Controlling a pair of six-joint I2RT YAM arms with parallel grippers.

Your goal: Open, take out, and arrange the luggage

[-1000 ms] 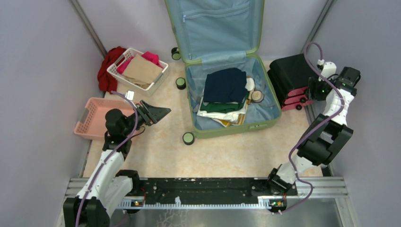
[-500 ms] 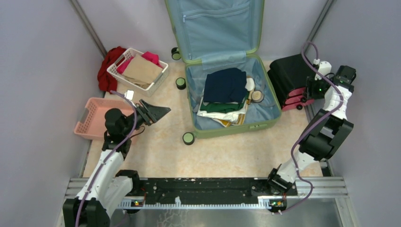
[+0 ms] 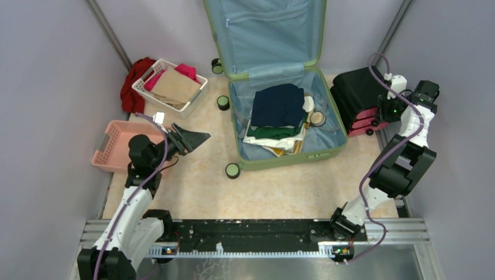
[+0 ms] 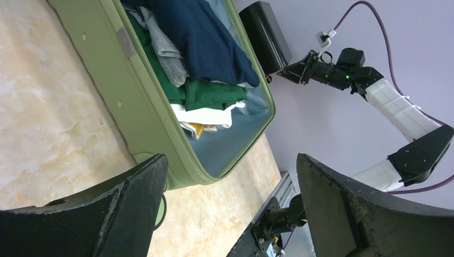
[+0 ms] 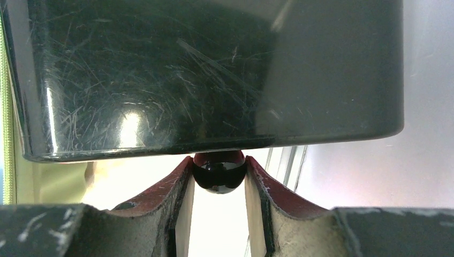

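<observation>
While the luggage (image 3: pixel 280 162) lay open at the far middle of the desk (image 3: pixel 280 195), its lid stood upright against the far wall. Its base sat flat, with light blue lining showing around a stack of folded clothes. The ribbed green shell looked stiff and smooth. It would probably be bulky for one end effector and prone to slide if pushed from the side.

What was left to take out seemed far easier. A navy garment (image 3: pixel 279 105) lay on top, with a green garment (image 3: pixel 274 132) and paler pieces beneath it. All of it was soft and light, and likely to sag or unfold once lifted. A pinch from above on the navy garment's folded near edge, deep enough to catch every layer, looked the best hold. A small round tin (image 3: pixel 318 118) at the right of the stack would be rigid and perhaps slippery.

The left end effector (image 3: pixel 197 139) hovered above the desk just beside the pink basket (image 3: pixel 117 149), well apart from the luggage and aimed at it. Its fingers were spread wide with nothing between them.

The right end effector (image 3: pixel 384 109) was at the far right, against the black-and-pink stacked cases (image 3: pixel 359 93). In the wrist view its red pads (image 5: pixel 176 182) were drawn close together on either side of a black round knob (image 5: pixel 219 170) under the black case. They were pinching it, or very nearly so. Whether that knob was a wheel could not be told.
</observation>
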